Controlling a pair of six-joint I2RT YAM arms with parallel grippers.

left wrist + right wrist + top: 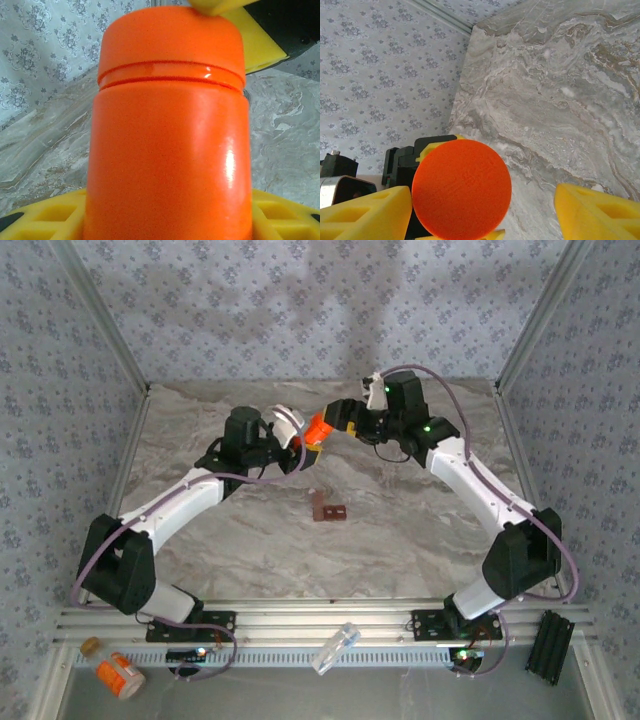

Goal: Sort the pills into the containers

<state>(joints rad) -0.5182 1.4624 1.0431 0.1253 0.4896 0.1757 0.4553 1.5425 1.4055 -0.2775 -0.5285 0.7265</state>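
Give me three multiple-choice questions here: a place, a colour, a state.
1. Where is the red-brown box? A. On the table, between the arms. B. In the left gripper. C. Inside the clear tube.
2. What colour is the cap of the held bottle? A. White. B. Orange. C. Blue.
3. How is the right gripper? A. Open. B. Shut on the cap. C. Shut on the box.
Key: 1A, it lies on bare marble; 2B, both wrist views show orange; 3A, one finger stands well apart from the cap.
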